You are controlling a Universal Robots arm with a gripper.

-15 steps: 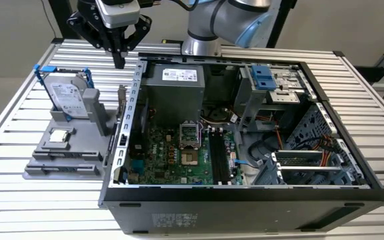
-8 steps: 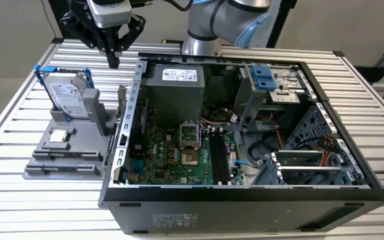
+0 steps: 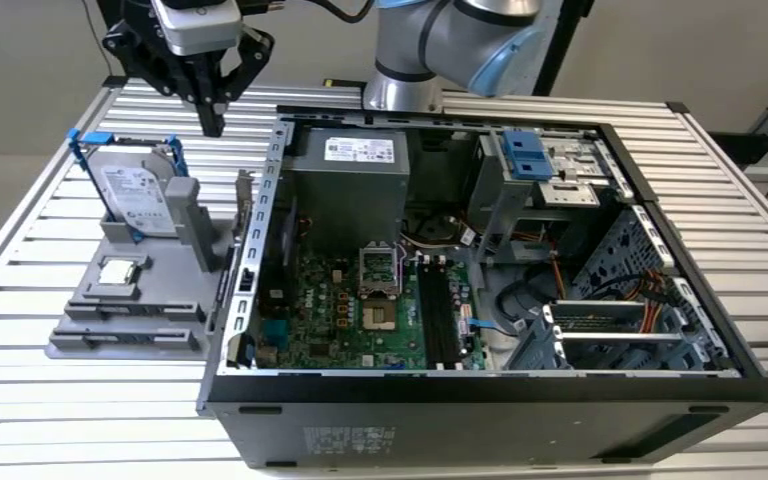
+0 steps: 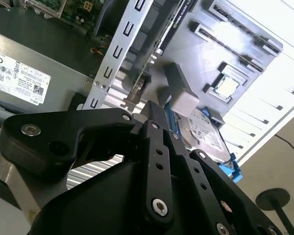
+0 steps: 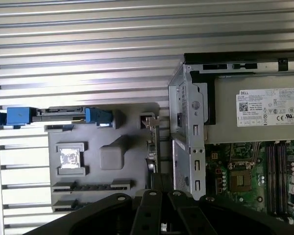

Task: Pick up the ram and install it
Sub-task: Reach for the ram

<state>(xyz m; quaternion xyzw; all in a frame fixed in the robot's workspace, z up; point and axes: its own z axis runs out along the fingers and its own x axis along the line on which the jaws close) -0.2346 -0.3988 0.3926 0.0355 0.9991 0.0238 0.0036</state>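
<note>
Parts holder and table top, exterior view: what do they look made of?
Parts holder: matte grey, blocky shapes with slots. It looks like plastic, possibly 3D-printed. Table top: ribbed silver slats with a dull metallic sheen, likely aluminium profile.

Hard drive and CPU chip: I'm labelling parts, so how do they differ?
The hard drive stands upright on edge; the CPU chip lies flat. The hard drive is far larger and oblong with blue rails; the CPU chip is small, square, without rails. Both are silver and sit in the grey holder.
</note>
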